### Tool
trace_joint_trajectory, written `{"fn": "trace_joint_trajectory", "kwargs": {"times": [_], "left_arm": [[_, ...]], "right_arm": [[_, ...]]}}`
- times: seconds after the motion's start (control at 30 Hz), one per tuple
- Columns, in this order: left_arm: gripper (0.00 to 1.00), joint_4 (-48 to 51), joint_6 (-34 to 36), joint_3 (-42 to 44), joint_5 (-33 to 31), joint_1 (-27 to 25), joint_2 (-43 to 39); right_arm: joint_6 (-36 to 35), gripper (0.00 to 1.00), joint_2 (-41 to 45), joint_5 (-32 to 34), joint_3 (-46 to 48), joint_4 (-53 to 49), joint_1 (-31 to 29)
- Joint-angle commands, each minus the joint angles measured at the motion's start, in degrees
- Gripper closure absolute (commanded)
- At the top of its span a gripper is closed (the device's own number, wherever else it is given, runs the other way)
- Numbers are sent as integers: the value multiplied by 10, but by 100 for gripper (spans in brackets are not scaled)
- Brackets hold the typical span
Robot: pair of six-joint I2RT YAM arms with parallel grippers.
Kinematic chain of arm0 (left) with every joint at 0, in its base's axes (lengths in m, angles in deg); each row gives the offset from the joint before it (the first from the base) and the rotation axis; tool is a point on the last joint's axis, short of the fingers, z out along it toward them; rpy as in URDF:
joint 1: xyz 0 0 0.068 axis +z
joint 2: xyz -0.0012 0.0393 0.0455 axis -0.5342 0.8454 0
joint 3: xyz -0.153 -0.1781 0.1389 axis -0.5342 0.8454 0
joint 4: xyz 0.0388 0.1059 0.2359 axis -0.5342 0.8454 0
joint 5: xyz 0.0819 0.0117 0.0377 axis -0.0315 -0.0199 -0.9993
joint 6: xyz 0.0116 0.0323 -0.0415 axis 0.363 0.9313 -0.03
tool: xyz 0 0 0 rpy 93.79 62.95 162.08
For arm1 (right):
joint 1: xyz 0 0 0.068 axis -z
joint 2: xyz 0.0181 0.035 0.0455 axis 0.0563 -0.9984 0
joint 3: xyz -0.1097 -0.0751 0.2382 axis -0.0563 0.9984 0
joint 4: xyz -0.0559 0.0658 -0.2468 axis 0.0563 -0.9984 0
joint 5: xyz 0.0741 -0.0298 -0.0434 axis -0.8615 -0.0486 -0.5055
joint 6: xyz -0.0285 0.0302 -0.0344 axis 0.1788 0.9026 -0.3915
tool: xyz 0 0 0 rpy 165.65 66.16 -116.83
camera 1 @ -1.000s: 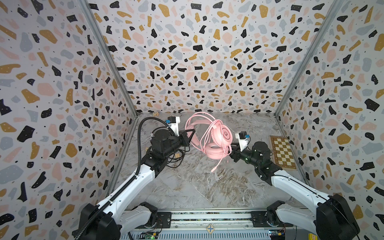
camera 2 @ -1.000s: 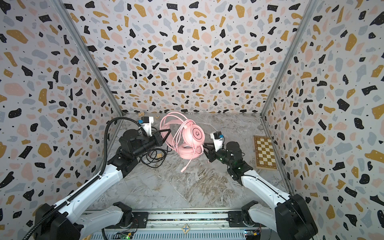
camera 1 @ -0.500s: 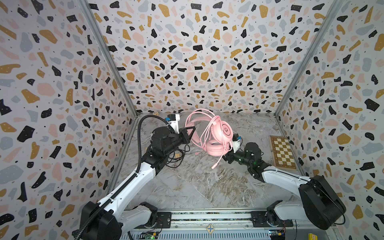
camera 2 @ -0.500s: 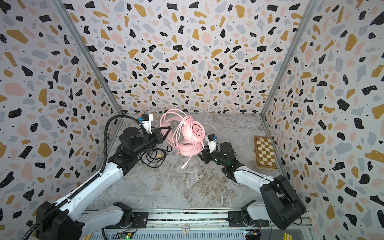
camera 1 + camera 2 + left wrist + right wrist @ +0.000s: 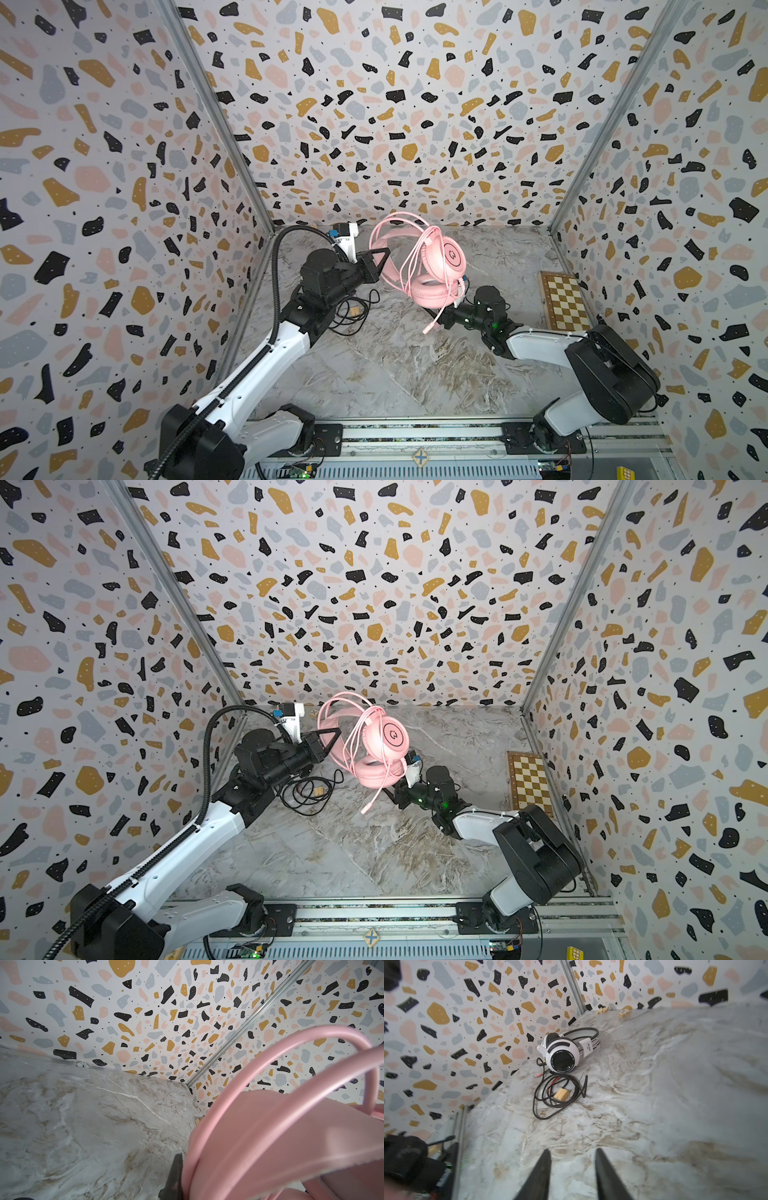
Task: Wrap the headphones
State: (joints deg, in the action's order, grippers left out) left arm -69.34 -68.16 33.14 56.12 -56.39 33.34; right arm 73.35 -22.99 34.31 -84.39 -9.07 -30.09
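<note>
While the left fingers (image 5: 380, 261) are clamped on its headband, the pink headset (image 5: 451, 259) hangs from them above the bench (image 5: 415, 374).

Appearance: the set is all pink, with a broad padded band under a thin wire arch and 2 round earcups. The upper earcup shows a circular logo and the lower one shows its cushion ring. The pink cable (image 5: 409, 266) runs in several strands from the arch down past the upper earcup. Its free end dangles below the lower earcup, just beside the right fingers (image 5: 543, 1172). In the left wrist view the band fills the space right beside 1 dark fingertip.

The right fingers stand apart, with bare bench showing between them and nothing gripped. Ahead of them and well apart, the white headset (image 5: 562, 1053) lies close to the wall (image 5: 488, 1043). It has white cups and a black pad and band. Its black cable (image 5: 550, 1103) is coiled loosely on the bench on the side nearer those fingers, with a small wooden block (image 5: 561, 1094) inside the coil.

Change from 1 s earlier: the right fingers have moved from beside the earcups to a lower place under the lower earcup. The right arm has folded down toward the bench. The pink headset and the left fingers keep nearly the same place.
</note>
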Motion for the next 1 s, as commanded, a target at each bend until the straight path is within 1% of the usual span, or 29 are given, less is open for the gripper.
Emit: {"fn": "trace_joint_trajectory", "kwargs": {"times": [0.0, 0.03, 0.17, 0.2, 0.23, 0.27, 0.33, 0.37, 0.47, 0.53, 0.73, 0.77, 0.83, 0.97], "left_arm": [[100, -45, -3, -42, 17, 5, -5], [100, -42, -1, -45, 16, 6, -3], [100, -39, -3, -52, 9, 14, 1], [100, -44, -6, -52, 7, 15, 3], [100, -49, -12, -52, 7, 16, 5], [100, -55, -16, -51, 8, 17, 7], [100, -71, -29, -50, 12, 16, 14], [100, -77, -34, -50, 12, 16, 15], [100, -90, -46, -52, 18, 16, 24], [100, -90, -47, -59, 16, 16, 28], [100, -90, -47, -73, 12, 16, 36], [100, -88, -48, -74, 5, 16, 36], [100, -61, -48, -81, -30, 16, 36], [100, 5, -78, -89, -141, 16, 40]], "right_arm": [[3, 84, 11, -1, -9, 34, 3], [2, 86, 12, -3, -8, 32, 1], [14, 86, 9, -16, 12, 50, -4], [18, 83, 8, -19, 20, 56, -6], [23, 76, 8, -19, 28, 64, -10], [26, 73, 8, -19, 35, 73, -13], [33, 71, 4, -17, 43, 85, -18], [35, 72, 1, -19, 44, 89, -18], [46, 85, -14, -28, 41, 108, -20], [52, 90, -22, -35, 37, 117, -22], [56, 96, -32, -42, 43, 132, -26], [58, 96, -32, -42, 45, 135, -26], [68, 96, -29, -43, 52, 140, -29], [85, 96, 8, -14, 74, 130, -51]]}}
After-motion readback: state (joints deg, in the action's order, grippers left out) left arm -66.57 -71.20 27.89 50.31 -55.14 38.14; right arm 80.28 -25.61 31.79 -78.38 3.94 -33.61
